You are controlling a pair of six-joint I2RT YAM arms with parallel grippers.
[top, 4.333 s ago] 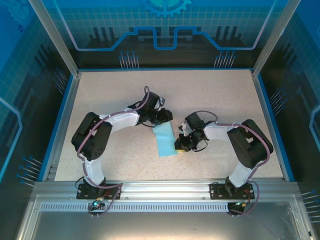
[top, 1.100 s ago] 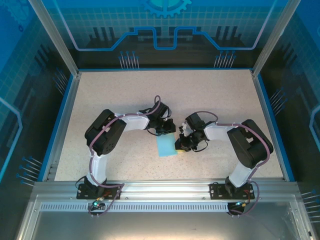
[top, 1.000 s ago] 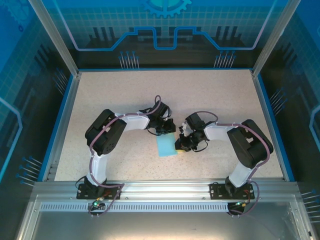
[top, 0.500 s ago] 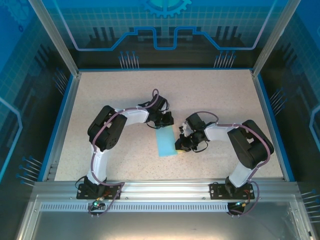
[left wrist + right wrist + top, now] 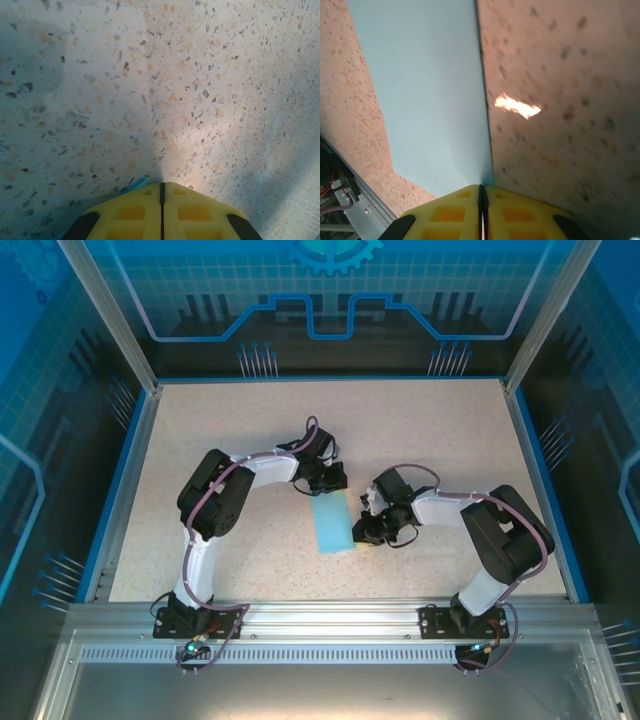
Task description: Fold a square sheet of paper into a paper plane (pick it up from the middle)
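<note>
The light blue sheet of paper (image 5: 332, 525) lies flat on the speckled table as a narrow folded rectangle, with its long side running away from the arms. My left gripper (image 5: 333, 483) is shut, its tips low at the sheet's far end. In the left wrist view the yellow fingers (image 5: 161, 184) meet, and a sliver of the blue paper (image 5: 132, 186) peeks out beside the left one. My right gripper (image 5: 358, 533) is shut too, its tips (image 5: 482, 186) resting on the paper's right edge (image 5: 435, 100). Neither pair of fingers has paper between them.
The speckled table (image 5: 440, 430) is bounded by a blue rim and a glass enclosure. An aluminium rail (image 5: 320, 615) runs along the near edge, by the arm bases. Open table surface lies on all sides of the sheet.
The left gripper has drawn back towards the far side, and more of the paper's length now shows than a second ago. The right gripper has stayed at the paper's right edge.
</note>
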